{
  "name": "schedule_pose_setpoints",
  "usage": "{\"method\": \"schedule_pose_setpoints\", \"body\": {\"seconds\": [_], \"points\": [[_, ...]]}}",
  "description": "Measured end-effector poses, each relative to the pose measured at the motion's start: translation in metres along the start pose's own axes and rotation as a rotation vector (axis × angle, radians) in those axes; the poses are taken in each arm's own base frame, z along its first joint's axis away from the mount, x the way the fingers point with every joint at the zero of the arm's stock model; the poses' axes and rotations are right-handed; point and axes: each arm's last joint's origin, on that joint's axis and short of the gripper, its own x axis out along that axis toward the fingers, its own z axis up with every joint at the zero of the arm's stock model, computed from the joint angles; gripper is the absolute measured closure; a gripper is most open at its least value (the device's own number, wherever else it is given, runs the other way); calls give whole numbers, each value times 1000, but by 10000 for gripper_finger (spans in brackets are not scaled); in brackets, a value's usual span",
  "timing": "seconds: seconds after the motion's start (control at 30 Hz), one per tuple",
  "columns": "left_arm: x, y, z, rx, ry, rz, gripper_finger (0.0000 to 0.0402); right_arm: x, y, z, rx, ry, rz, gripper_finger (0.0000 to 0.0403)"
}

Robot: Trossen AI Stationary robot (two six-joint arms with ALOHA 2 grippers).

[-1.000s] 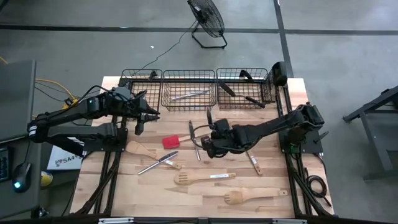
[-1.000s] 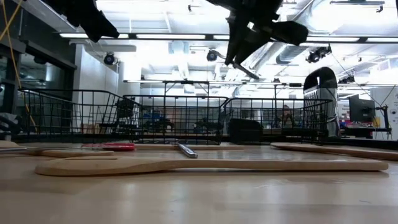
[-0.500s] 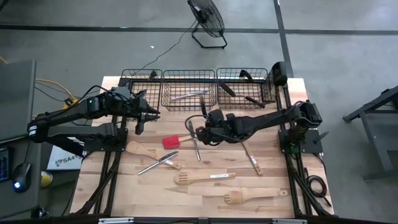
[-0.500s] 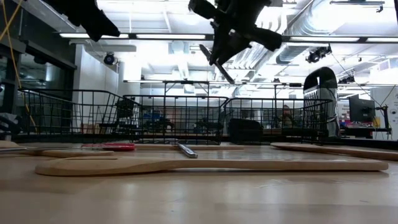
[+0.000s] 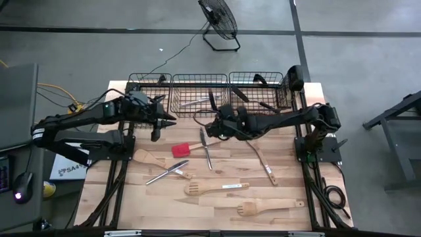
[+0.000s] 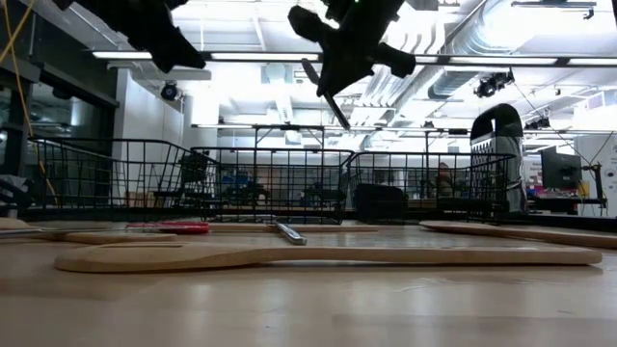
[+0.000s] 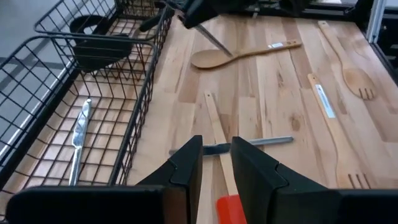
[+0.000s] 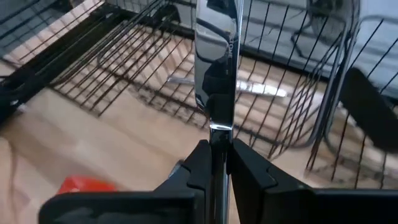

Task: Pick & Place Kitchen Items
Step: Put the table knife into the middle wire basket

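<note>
Right gripper [image 8: 215,163] raised above the surface [image 5: 217,201], just before the middle wire basket [image 5: 199,94], fingers [image 8: 247,167] clamped on a silver knife [image 8: 216,59]. Left gripper [image 7: 215,163] hovering behind and to the left of the red spatula [image 5: 181,149], fingers [image 7: 187,163] slightly apart, holding nothing.

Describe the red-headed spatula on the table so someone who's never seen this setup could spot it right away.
Start at the pale wooden table and its row of three black wire baskets along the far edge. Just in front of the middle basket, left of centre, lies the red-headed spatula with a wooden handle. It is the only red item; its neighbours are plain wood or silver metal.
</note>
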Motion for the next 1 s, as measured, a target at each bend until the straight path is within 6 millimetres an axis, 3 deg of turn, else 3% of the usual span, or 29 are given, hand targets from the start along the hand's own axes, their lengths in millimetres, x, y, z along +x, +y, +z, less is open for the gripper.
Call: {"method": "schedule_pose_setpoints", "body": {"seconds": [0.27, 0.53, 0.7, 1.0], "points": [[16, 3, 7, 80, -37, 6, 316, 16, -13, 25, -47, -40, -15, 372], [28, 14, 19, 161, -135, 119, 316, 26, -33, 69, -49, -121, 81, 372], [39, 36, 25, 142, -204, 132, 316, 36, -40, 90, -79, -173, 187, 372], [57, 96, 18, -7, -327, -99, 316, 46, -50, 112, -146, -218, 356, 372]]}}
